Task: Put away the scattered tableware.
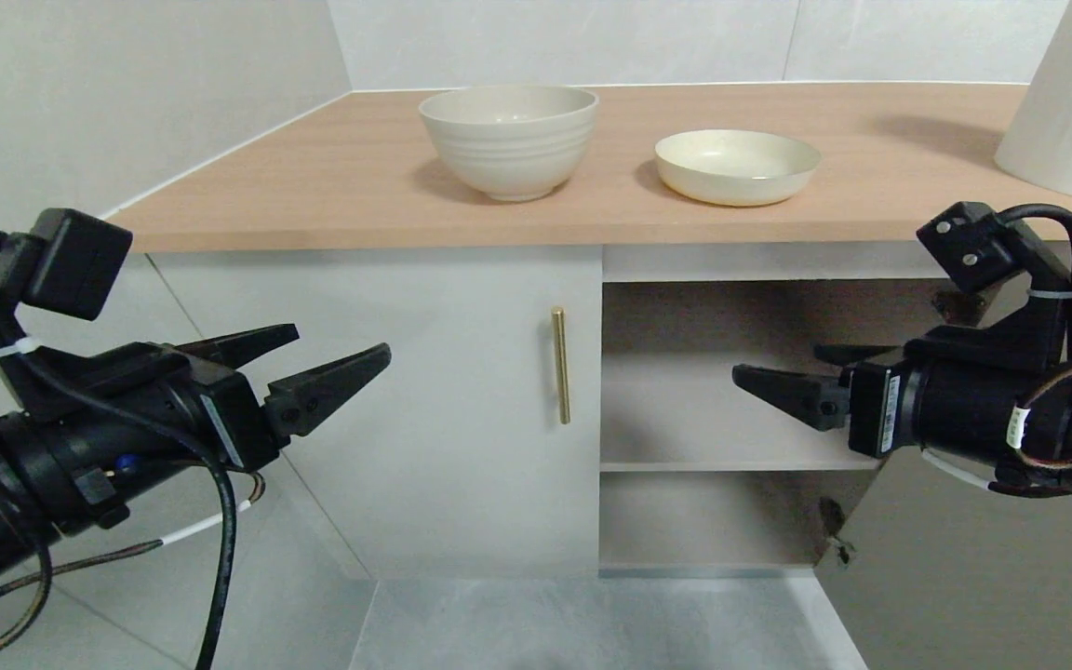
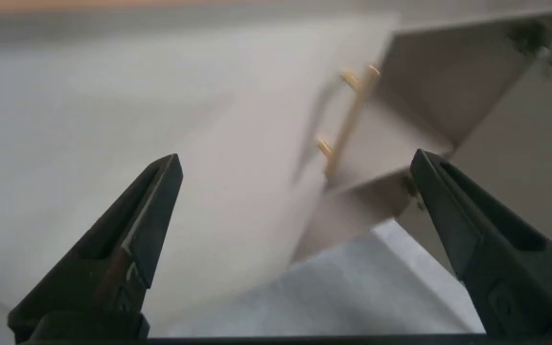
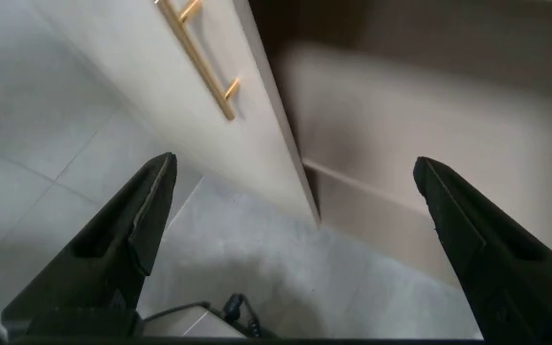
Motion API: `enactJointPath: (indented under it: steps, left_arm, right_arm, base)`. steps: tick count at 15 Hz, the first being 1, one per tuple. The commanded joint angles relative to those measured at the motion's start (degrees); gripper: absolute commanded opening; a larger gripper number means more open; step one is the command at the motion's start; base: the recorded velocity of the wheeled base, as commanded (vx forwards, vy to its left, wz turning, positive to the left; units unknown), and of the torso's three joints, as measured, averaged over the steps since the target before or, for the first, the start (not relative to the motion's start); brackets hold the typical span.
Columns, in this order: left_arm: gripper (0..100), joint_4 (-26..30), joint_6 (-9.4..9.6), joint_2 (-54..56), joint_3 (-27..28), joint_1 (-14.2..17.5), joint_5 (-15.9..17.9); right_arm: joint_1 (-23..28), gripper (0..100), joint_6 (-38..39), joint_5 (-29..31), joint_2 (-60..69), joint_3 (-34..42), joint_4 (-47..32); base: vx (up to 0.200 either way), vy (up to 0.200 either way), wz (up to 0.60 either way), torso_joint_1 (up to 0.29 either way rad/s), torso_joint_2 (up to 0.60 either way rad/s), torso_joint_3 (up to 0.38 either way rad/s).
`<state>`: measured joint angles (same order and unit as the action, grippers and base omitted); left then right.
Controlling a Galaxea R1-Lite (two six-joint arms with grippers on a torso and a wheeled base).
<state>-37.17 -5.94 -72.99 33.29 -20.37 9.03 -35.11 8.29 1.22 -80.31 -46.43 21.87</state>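
Two cream dishes stand on the wooden countertop (image 1: 331, 186): a deep ribbed bowl (image 1: 508, 140) and, to its right, a shallow bowl (image 1: 737, 166). My left gripper (image 1: 342, 340) hangs open and empty below the counter's edge, in front of the closed cabinet door (image 1: 443, 409). In the left wrist view the left gripper (image 2: 295, 172) faces that door and its gold handle (image 2: 348, 115). My right gripper (image 1: 775, 363) is open and empty before the open cabinet compartment (image 1: 703, 409). The right wrist view has the right gripper (image 3: 293, 163) spread wide over the floor by the door edge.
The cabinet's right door (image 1: 964, 558) is swung open beside my right arm, baring a shelf (image 1: 713, 463) with nothing on it. A gold handle (image 1: 560, 365) sits on the closed left door. A large white object (image 1: 1071, 102) stands at the counter's right end. Walls close the back and left.
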Motion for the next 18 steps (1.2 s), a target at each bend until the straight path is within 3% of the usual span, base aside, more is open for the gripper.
enactJointPath:
  steps: [1, 13, 18]
  left_arm:
    - [100, 0.0, -0.04, 0.0, -0.1, 0.0, 0.0]
    - [100, -0.1, -0.30, -0.1, -0.1, 0.0, 0.1]
    - [100, -0.1, -0.39, -0.2, -0.1, 0.0, 0.1]
  right_arm:
    - [-0.6, 100, 0.1, -0.1, 1.0, 1.1, 0.1]
    - [-0.6, 100, -3.5, -0.2, 1.2, 4.7, 3.4]
    - [-0.6, 100, -3.6, -0.2, 1.2, 4.7, 3.5]
  base:
    - [0.000, 0.000, 0.00, 0.000, 0.00, 0.000]
    - [0.000, 0.000, 0.00, 0.000, 0.00, 0.000]
    - [0.000, 0.000, 0.00, 0.141, -0.21, -0.208]
